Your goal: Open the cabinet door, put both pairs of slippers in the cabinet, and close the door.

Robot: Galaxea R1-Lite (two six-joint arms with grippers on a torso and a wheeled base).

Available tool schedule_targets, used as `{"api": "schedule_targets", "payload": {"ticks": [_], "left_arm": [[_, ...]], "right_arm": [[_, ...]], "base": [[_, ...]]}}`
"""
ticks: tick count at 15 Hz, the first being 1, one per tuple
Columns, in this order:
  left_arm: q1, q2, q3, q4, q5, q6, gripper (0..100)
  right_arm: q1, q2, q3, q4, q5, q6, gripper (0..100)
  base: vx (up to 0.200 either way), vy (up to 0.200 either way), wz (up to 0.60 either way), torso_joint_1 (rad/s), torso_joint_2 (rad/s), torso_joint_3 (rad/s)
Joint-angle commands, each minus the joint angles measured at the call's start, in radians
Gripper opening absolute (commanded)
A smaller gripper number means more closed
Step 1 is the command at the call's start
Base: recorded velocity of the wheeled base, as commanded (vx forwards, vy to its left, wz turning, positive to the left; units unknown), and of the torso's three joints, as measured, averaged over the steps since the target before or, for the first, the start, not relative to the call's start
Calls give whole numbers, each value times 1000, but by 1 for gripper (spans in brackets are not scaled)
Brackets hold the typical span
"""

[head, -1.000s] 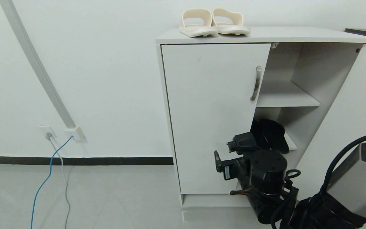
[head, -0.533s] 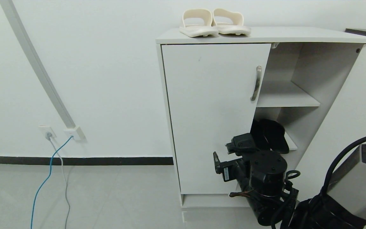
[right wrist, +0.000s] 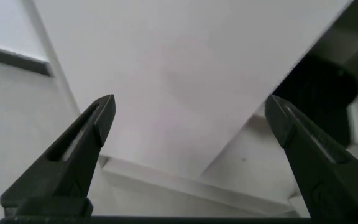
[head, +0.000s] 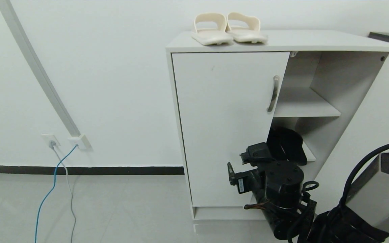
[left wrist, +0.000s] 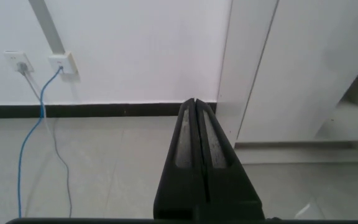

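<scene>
Cream slippers: we see the cream slippers (head: 230, 28) on top of the cabinet (head: 316, 37), side by side and touching, near its front edge, above the closed door (head: 221, 128).
Their long axis: runs near to far, open heels at the near end.
Black slippers: the black slippers (head: 287, 145) sit inside on the lower shelf, just behind the closed door's edge.
Open door: the open door (head: 377, 111) swings out to the right; the upper shelf (head: 302, 106) is bare.
Direction from pincer: the cream pair lies well above the right pincer (right wrist: 188, 109) and a little to the left.
Right pincer: spread wide, holding nothing, low down, facing the bottom of the closed door with the black pair off to its right.
Left pincer: the left pincer (left wrist: 194, 106) is pressed together and empty, held low, aimed at the floor by the cabinet's lower left corner.
Nearer arm: we judge the right one, though both sit well below the top.
Next move: we expect a long lift up to the cabinet top.
</scene>
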Motion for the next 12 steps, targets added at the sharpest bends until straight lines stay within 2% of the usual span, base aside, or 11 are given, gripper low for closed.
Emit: {"api": "schedule_targets", "payload": {"ticks": [1, 5, 12], "left_arm": [[0, 0, 0, -1, 0, 0, 0], [0, 0, 0, -1, 0, 0, 0], [0, 0, 0, -1, 0, 0, 0]], "right_arm": [[3, 1, 0, 0, 1, 0, 100], [3, 1, 0, 0, 1, 0, 100], [3, 1, 0, 0, 1, 0, 100]], "base": [[0, 0, 0, 36, -515, -373], [0, 0, 0, 66, -467, -367], [0, 0, 0, 132, -462, -337]]}}
